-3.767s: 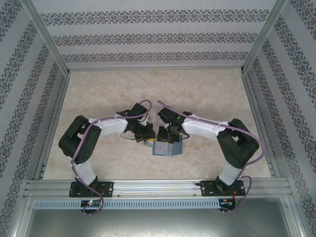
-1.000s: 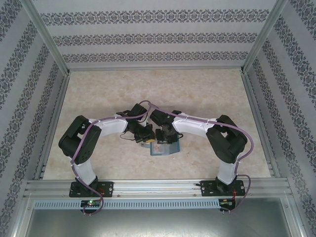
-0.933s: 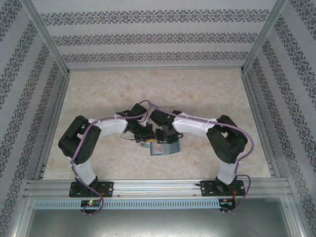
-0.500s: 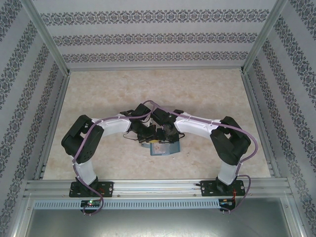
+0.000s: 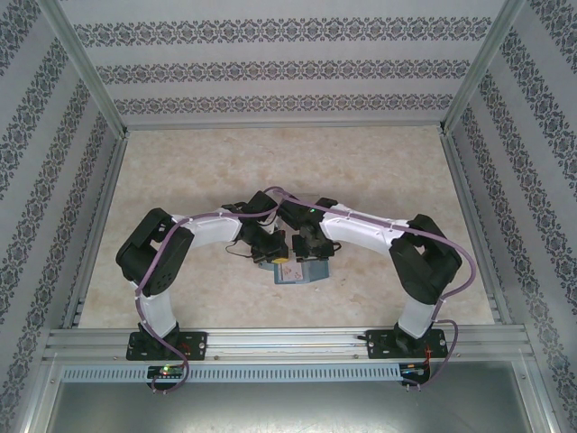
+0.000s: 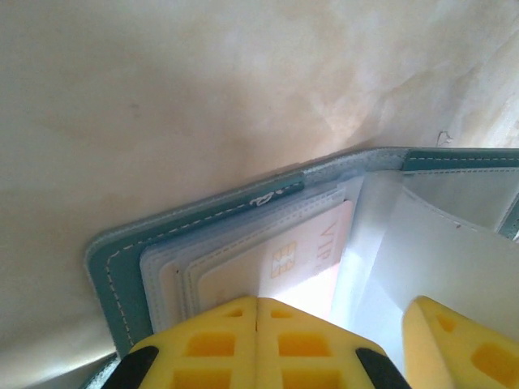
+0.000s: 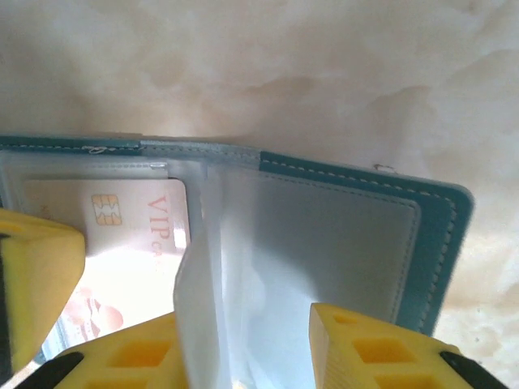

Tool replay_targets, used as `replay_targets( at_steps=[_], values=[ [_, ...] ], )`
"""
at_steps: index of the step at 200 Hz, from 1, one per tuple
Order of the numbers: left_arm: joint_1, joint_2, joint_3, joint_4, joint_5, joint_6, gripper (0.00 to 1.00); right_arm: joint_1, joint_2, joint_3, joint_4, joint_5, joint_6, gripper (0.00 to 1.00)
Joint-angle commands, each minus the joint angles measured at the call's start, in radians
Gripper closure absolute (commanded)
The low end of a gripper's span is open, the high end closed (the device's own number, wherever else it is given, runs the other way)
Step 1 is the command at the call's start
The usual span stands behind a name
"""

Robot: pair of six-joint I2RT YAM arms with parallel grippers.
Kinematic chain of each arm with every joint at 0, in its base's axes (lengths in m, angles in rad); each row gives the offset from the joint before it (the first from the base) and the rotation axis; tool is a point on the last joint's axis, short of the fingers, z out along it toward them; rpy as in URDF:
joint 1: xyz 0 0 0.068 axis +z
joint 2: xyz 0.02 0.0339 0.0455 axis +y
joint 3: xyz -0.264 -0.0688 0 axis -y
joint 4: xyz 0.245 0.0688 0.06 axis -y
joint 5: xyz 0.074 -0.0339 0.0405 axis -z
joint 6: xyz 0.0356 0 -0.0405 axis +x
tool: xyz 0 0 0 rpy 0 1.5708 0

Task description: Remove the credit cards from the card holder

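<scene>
The teal card holder (image 5: 299,272) lies open on the table between both arms. A pinkish-white credit card (image 6: 302,258) with a gold chip and "VIP" lettering sits in its left slotted side (image 7: 134,220). My left gripper (image 6: 258,306) is shut, its yellow tips pressed together on that card's near end. My right gripper (image 7: 243,324) stands open over the holder's right half (image 7: 340,243). A clear sleeve page (image 7: 199,284) stands upright between its jaws, close to the left finger (image 7: 130,356). In the top view both grippers (image 5: 275,254) (image 5: 308,255) meet over the holder.
The marble-patterned table (image 5: 297,171) stretches away behind the holder. Patterned walls with metal posts (image 5: 86,68) close in the left, right and back. An aluminium rail (image 5: 288,341) runs along the near edge where the arm bases are bolted.
The left arm has leaned slightly to the right, its gripper barely moving over the holder. The right gripper's jaws have widened around the clear page. The holder has stayed in place.
</scene>
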Motion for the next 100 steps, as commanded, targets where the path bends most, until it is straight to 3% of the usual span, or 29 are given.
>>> replay_targets(
  at_steps=[1, 55, 100],
  values=[
    [-0.014, 0.012, 0.010, -0.046, -0.023, 0.015, 1.00, -0.007, -0.045, 0.008, -0.042, 0.032, -0.015, 0.66],
    [-0.014, 0.005, 0.018, -0.066, -0.036, 0.028, 1.00, -0.033, -0.069, -0.034, -0.015, 0.012, -0.030, 0.85],
    [-0.014, 0.005, 0.019, -0.076, -0.040, 0.036, 1.00, -0.042, -0.036, -0.056, -0.024, 0.060, -0.041, 0.88]
  ],
)
